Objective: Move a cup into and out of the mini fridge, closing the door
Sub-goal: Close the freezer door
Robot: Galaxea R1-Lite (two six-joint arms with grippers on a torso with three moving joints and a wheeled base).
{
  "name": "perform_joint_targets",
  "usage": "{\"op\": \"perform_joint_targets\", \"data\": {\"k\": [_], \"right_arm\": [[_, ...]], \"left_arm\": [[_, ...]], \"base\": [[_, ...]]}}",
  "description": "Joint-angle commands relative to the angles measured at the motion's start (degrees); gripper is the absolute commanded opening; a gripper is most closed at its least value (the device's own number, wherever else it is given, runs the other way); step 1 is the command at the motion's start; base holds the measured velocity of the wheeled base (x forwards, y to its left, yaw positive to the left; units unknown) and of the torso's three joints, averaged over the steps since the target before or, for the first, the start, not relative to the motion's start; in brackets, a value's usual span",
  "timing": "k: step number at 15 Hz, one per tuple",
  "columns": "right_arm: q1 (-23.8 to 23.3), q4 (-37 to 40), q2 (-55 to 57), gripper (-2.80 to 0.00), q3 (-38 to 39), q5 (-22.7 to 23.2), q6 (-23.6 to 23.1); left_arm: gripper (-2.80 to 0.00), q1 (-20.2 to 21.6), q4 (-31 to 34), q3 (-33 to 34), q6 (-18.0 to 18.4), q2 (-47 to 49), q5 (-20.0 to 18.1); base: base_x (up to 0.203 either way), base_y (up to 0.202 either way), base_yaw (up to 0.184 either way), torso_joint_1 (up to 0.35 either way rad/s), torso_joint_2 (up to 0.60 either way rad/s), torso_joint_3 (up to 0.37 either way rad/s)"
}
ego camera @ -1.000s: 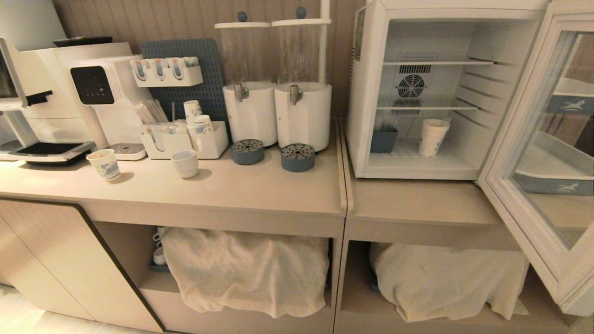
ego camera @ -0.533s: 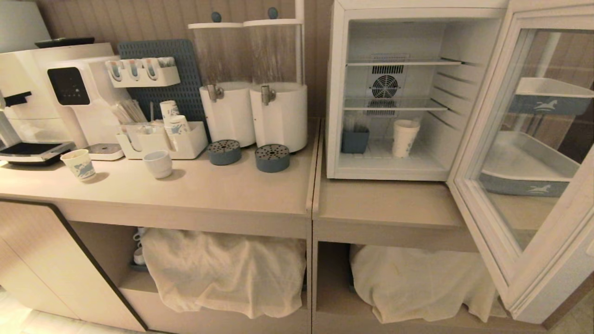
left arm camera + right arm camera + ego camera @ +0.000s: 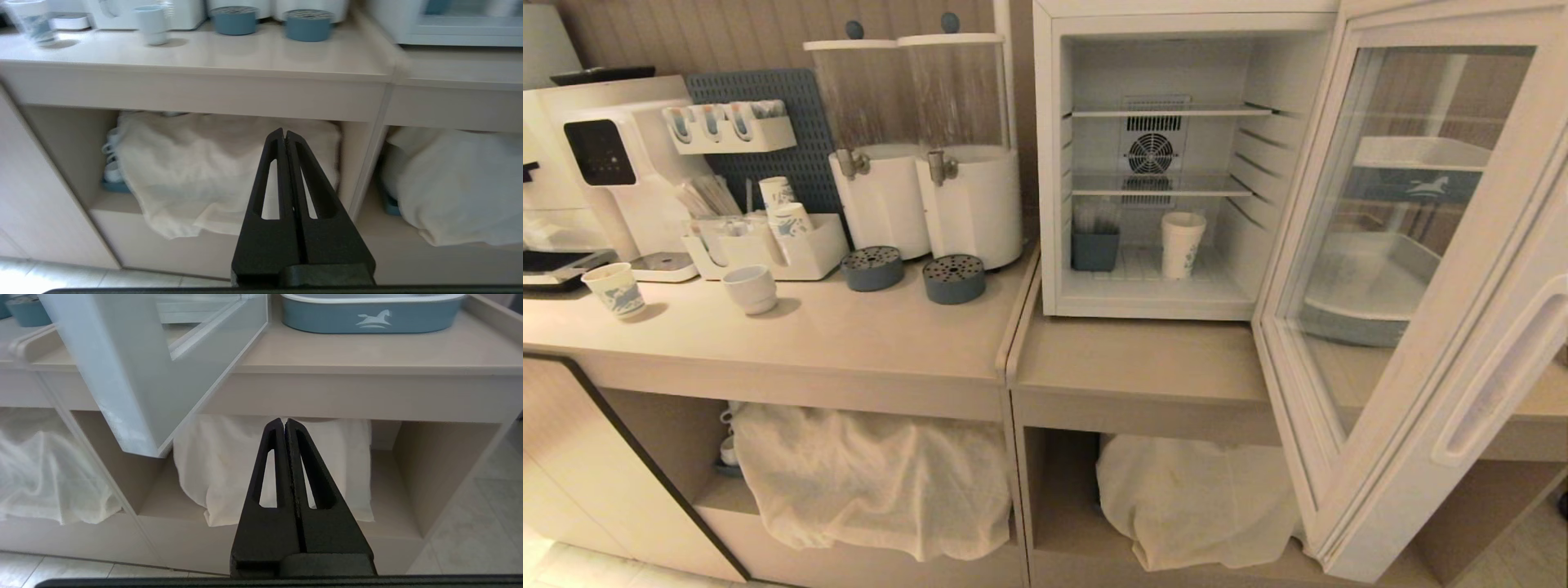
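Cup (image 3: 1181,244) upright on the floor of the mini fridge (image 3: 1152,163), below its 2 wire shelves, right of a small blue bin (image 3: 1094,250). Door (image 3: 1421,269) swung wide open at the fridge's right side. Left hand (image 3: 284,136) closed, empty, low in front of the desk (image 3: 196,53) left of the fridge. Right hand (image 3: 284,425) closed, empty, below the open door's lower corner.

Two dispensers (image 3: 931,155) stood at the counter's (image 3: 849,335) back; a mug (image 3: 751,288) and a printed cup (image 3: 614,289) stood apart in front; cloths (image 3: 874,482) filled the shelves below.
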Motion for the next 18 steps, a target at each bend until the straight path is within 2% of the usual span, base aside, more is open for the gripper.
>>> {"op": "perform_joint_targets", "data": {"k": [1,18], "right_arm": [[0.04,-0.01,-0.08,-2.80,0.06,0.02,-0.02],[0.04,0.12,-0.03,-2.80,-0.04,0.02,0.07]], "left_arm": [[-2.80,0.00,0.01,0.97,0.00,0.07,0.00],[-2.80,0.00,-0.04,1.04,-0.09,0.07,0.03]], "base": [[0.000,-0.080,-0.001,-0.002,0.00,-0.001],[0.000,0.000,0.000,0.000,0.00,0.000]]}}
